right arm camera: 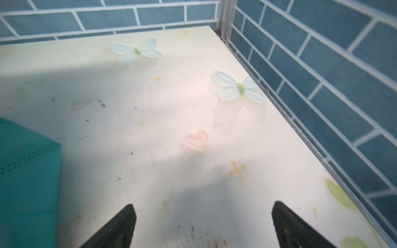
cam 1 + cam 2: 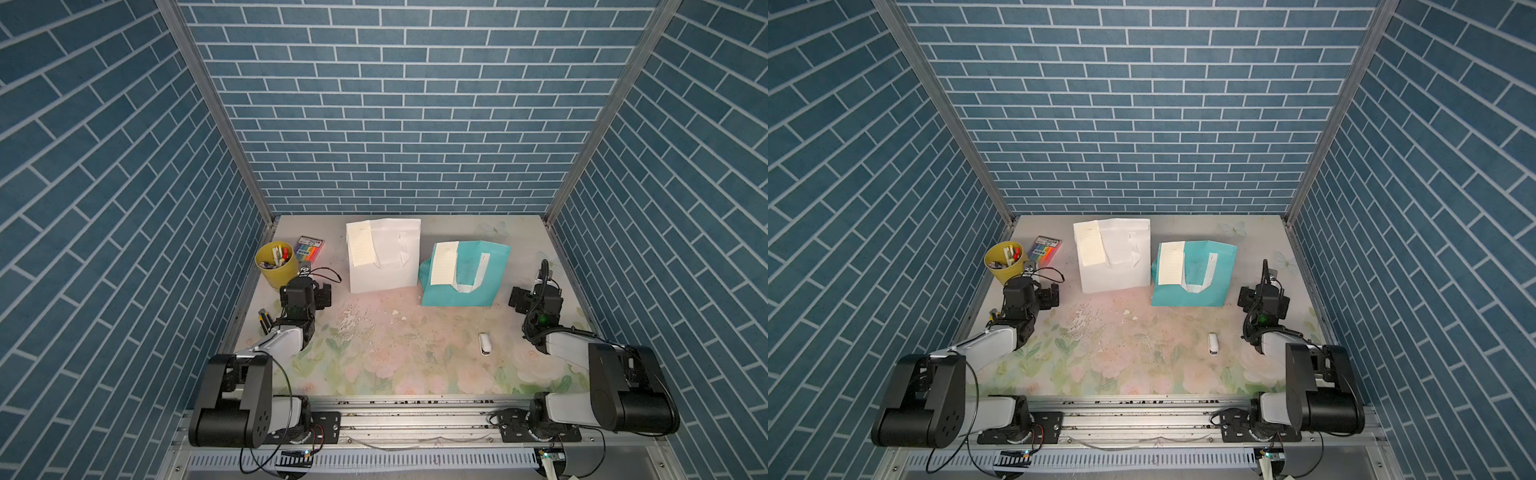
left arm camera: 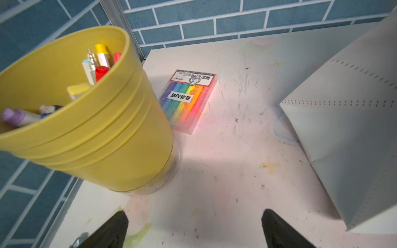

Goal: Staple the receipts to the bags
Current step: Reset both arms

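Two bags lie flat at the back of the table in both top views: a white bag (image 2: 382, 278) (image 2: 1117, 280) and a teal bag (image 2: 494, 262) (image 2: 1223, 266). One cream receipt (image 2: 360, 243) (image 2: 1090, 245) lies on the white bag, another receipt (image 2: 444, 262) (image 2: 1172, 262) on the teal one. A small white stapler (image 2: 484, 343) (image 2: 1213, 344) lies alone nearer the front. My left gripper (image 3: 193, 214) hangs open over bare table left of the white bag (image 3: 348, 128). My right gripper (image 1: 203, 206) is open and empty, right of the teal bag (image 1: 25, 182).
A yellow pen cup (image 2: 276, 264) (image 3: 103, 133) and a pack of highlighters (image 2: 309, 248) (image 3: 189, 101) stand at the back left, close to my left gripper. Tiled walls enclose the table on three sides. A small dark tool (image 2: 264, 318) lies at the left edge.
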